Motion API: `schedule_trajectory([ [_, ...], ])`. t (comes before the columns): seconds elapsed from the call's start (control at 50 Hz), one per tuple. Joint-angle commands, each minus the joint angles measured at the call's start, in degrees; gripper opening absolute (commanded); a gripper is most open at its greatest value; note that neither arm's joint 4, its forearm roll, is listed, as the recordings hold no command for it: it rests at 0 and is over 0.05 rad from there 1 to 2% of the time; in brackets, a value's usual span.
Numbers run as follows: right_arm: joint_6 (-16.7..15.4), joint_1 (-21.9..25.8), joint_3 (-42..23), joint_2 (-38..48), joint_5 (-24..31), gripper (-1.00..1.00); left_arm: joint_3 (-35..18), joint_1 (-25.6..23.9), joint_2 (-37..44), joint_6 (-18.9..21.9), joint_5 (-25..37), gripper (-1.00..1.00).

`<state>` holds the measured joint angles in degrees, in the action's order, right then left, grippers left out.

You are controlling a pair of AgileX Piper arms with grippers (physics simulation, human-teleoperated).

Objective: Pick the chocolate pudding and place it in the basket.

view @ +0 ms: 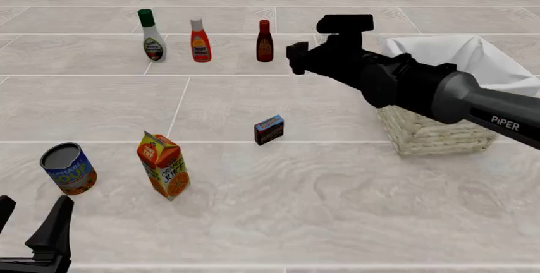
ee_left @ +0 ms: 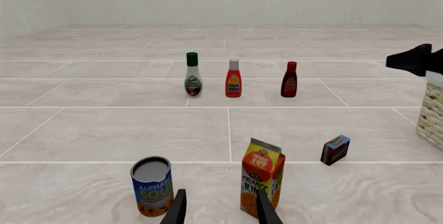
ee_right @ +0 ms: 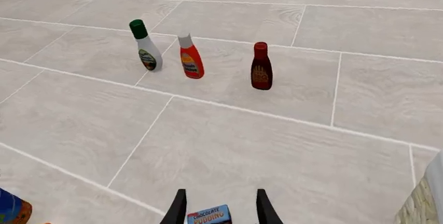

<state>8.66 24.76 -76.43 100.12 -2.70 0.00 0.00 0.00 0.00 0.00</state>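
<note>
The pudding (view: 269,129) sits on the tiled table (view: 355,210), upright and untouched, a little left of the basket (view: 439,135) and right of the juice carton (view: 163,165). The right arm (view: 422,90) stretches out high over the table, and its gripper (view: 295,58) hangs in the air above and beyond the pudding, close to the dark sauce bottle (view: 265,41) as the front camera sees it. From the right wrist camera the two fingers (ee_right: 178,209) stand apart with nothing between them, and the pudding's blue top (ee_right: 209,215) shows just between the tips, well below. So that claw is released and empty. The left gripper (view: 30,232) waits low at the near left corner, fingers spread, nothing in it; its wrist camera looks past the soup can (ee_left: 152,185) and the carton at the row of bottles. That row stands at the far side: the green-capped dressing (view: 152,36), the red ketchup (view: 199,40), then the dark sauce bottle. The basket shows its white liner (view: 472,55) folded over the rim, partly hidden behind the right arm.
</note>
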Motion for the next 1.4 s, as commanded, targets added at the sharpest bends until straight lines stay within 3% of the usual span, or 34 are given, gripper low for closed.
schedule_trajectory([
  [0.02, 5.5, -1.8, -4.1, 3.0, 4.3, 1.00, 0.0, 0.0, 0.0, 0.0, 0.0, 1.00],
  [0.16, 7.0, -3.9, -5.8, 4.1, 7.0, 1.00, 0.0, 0.0, 0.0, 0.0, 0.0, 1.00],
  [0.52, 6.1, -4.2, -13.6, 7.8, 16.0, 1.00, 0.0, 0.0, 0.0, 0.0, 0.0, 1.00],
  [0.58, 9.0, -3.8, -15.7, 9.9, 19.2, 1.00, 0.0, 0.0, 0.0, 0.0, 0.0, 1.00],
  [0.66, 8.0, -3.8, -16.5, 10.0, 19.6, 1.00, 0.0, 0.0, 0.0, 0.0, 0.0, 1.00],
  [1.06, 17.0, -5.6, -23.1, 14.5, 27.0, 1.00, 0.0, 0.0, 0.0, 0.0, 0.0, 1.00],
  [1.14, 16.5, -6.3, -24.3, 14.8, 27.8, 1.00, 0.0, 0.0, 0.0, 0.0, 0.0, 1.00],
  [1.4, 21.5, -7.3, -27.5, 16.1, 31.2, 1.00, 0.0, 0.0, 0.0, 0.0, 0.0, 1.00],
])
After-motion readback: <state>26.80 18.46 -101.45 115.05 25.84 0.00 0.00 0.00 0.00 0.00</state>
